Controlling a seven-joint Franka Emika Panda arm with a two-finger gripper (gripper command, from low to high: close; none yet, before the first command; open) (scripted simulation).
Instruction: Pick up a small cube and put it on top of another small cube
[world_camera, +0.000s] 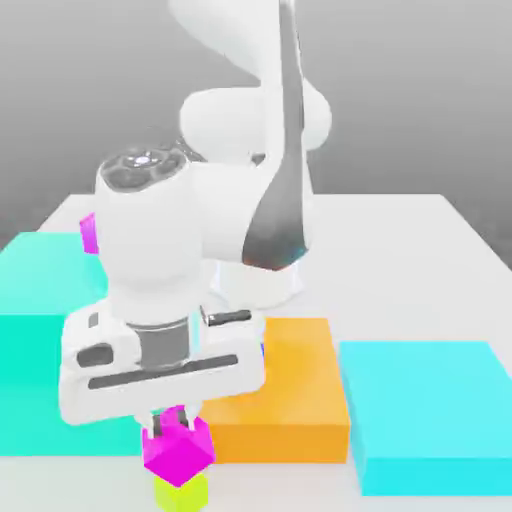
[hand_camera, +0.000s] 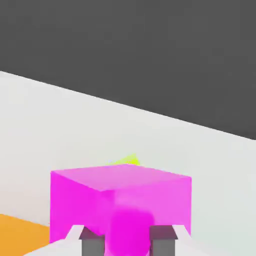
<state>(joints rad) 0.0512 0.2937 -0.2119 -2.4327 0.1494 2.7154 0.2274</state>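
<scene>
Pincer shut tight on pink cube, right above lime cube. Best to line up edges, go down slowly, let go only once resting flat.

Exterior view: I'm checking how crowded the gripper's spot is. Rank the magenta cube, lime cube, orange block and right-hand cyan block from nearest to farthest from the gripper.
1. Magenta cube: held in the gripper.
2. Lime cube: directly below the magenta one.
3. Orange block: beside the gripper, toward the view's right.
4. Cyan block: farther right, beyond the orange one.
</scene>
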